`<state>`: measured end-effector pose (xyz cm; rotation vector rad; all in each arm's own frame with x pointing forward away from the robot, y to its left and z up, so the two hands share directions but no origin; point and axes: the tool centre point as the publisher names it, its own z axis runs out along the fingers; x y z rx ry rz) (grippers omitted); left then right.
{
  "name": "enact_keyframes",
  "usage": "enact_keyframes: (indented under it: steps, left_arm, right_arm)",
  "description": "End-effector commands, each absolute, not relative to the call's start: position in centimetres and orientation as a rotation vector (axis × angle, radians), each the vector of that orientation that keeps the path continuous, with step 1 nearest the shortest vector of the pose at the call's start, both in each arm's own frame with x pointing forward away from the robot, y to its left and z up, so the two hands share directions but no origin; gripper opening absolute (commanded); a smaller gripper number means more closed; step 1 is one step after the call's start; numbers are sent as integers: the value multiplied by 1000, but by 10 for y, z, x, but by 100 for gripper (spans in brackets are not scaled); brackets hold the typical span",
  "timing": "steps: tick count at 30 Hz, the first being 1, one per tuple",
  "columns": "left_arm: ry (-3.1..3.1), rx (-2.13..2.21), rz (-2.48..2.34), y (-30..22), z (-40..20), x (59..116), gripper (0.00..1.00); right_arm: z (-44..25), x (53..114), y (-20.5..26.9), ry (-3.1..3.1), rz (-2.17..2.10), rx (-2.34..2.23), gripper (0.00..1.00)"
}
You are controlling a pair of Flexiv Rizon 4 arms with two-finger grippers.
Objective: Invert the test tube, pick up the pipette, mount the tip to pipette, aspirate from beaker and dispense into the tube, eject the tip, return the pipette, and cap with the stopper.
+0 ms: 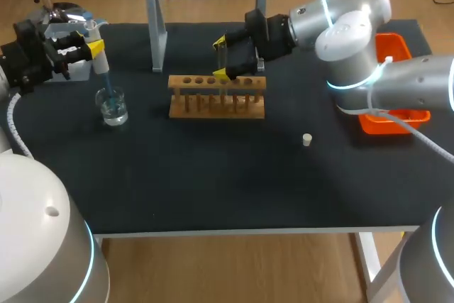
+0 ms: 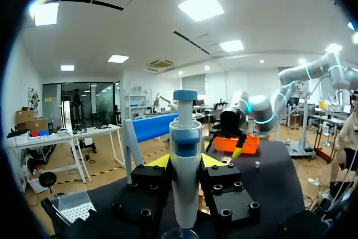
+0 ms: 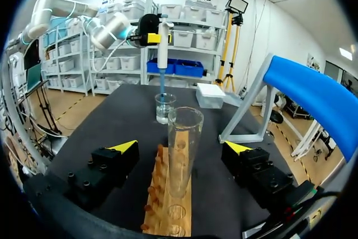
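The pipette (image 2: 185, 138) is seen closest, clamped upright in the left pincer (image 2: 185, 163), whose fingers are closed on its body from both sides. Its tip (image 1: 104, 84) is lowered into the beaker (image 1: 113, 106), which stands near the left edge of the counter (image 1: 213, 182) and holds some clear liquid. The step in hand is therefore judged to be aspiration.

The test tube (image 3: 183, 149) is stood mouth up in the wooden rack (image 1: 217, 97) at the middle of the counter, towards the far edge. No liquid can be made out in the tube. The right pincer (image 3: 182, 147) is placed around the tube with its fingers spread, apart from the glass on both sides, so nothing is gripped.

Inversion, pickup and tip mounting are taken as done. Dispensing into the tube, ejecting the tip, returning the pipette and capping are left.

The stopper (image 1: 306, 140) lies alone right of the middle, nearer the front edge. An orange bin (image 1: 397, 120) is set at the right edge; its contents are not shown.
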<state>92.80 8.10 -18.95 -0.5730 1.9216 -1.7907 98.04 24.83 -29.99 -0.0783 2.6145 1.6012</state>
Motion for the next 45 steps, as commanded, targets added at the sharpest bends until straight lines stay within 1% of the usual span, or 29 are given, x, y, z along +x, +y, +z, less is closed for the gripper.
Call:
enact_keyframes:
  steps: [1,20,41,45]
  left_arm:
    - [1922,-576,-1786,80,-189,928,0]
    - [1922,-576,-1786,80,-189,928,0]
    - [1922,-576,-1786,80,-189,928,0]
    - [1924,-565,-1778,80,-181,927,0]
  right_arm:
    - [-298,977,250,2618,1586,-75,100]
    - [-289,977,253,2628,1507,-99,100]
    - [-288,977,252,2625,1514,-100,100]
    - [-288,977,252,2625,1514,-100,100]
